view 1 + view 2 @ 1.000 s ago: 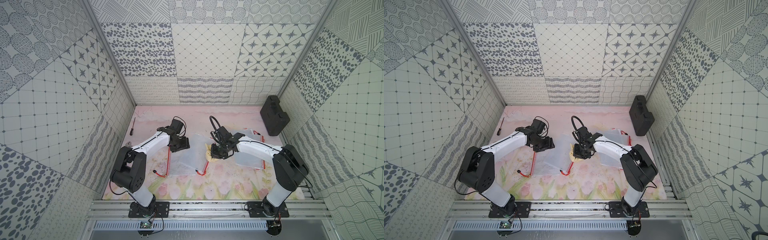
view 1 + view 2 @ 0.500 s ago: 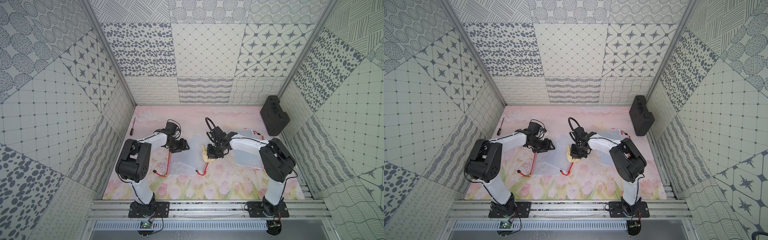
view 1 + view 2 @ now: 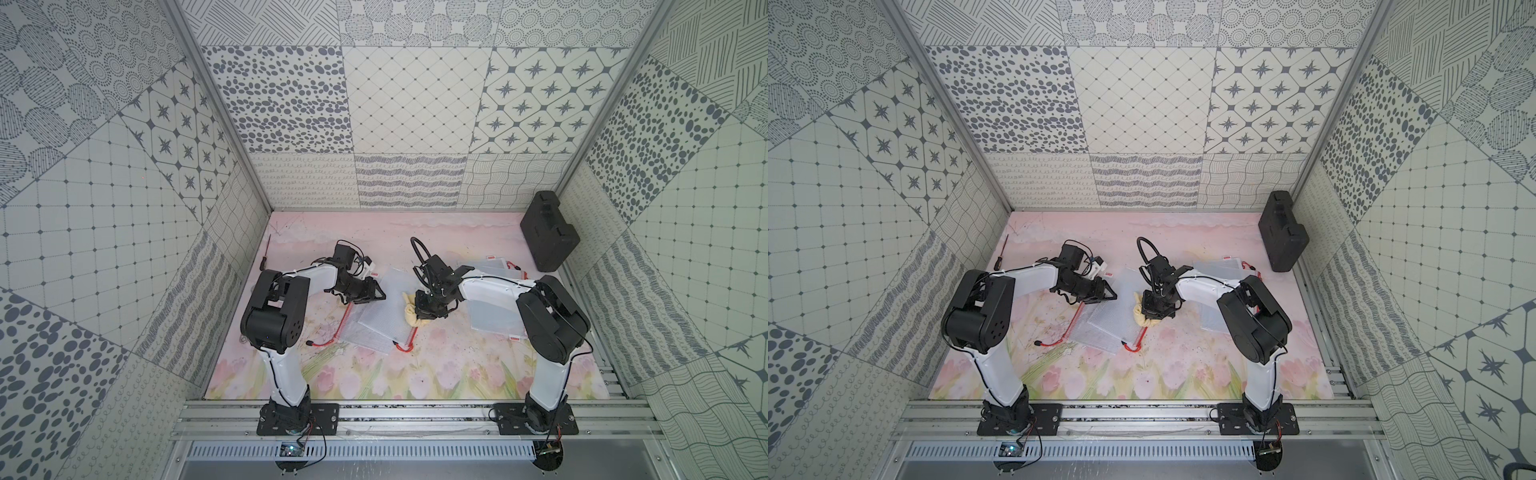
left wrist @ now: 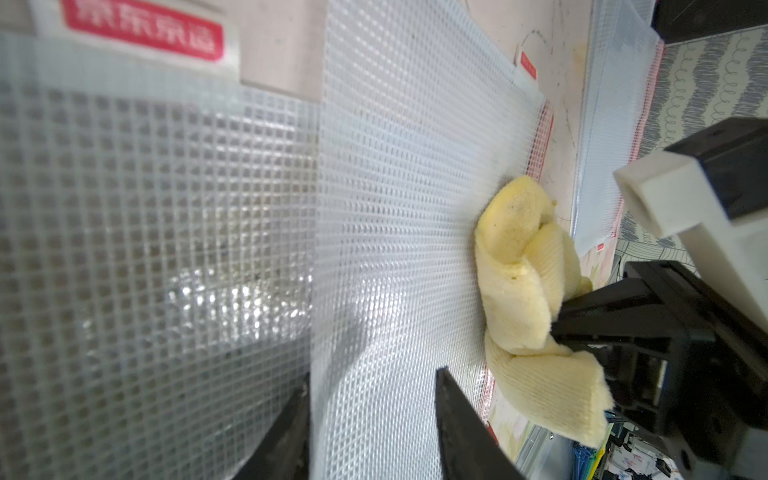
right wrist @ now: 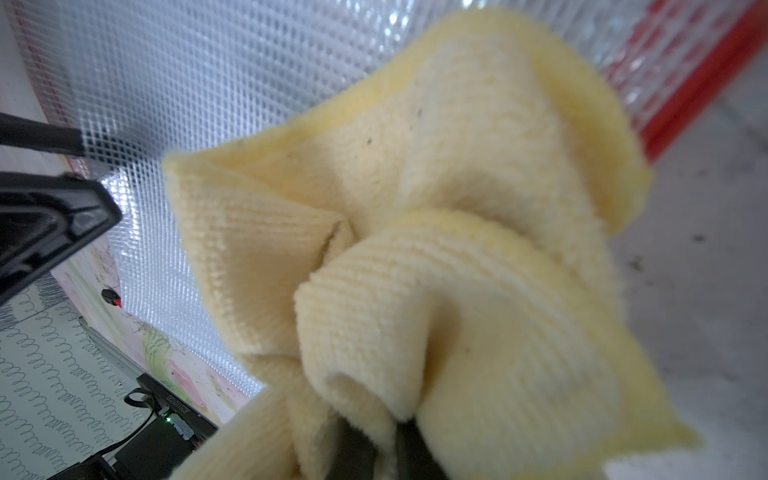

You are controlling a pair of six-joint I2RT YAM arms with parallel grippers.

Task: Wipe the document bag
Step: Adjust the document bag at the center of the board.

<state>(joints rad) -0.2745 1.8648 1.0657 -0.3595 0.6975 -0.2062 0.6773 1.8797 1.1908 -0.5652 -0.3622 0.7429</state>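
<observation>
Yellow cloth sits clamped in our right gripper. Our left gripper gapes, so the mesh document bag may slide.

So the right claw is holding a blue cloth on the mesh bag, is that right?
Not blue. The cloth is yellow, as the right wrist view shows clearly. The right claw does hold it on the mesh bag.
</observation>
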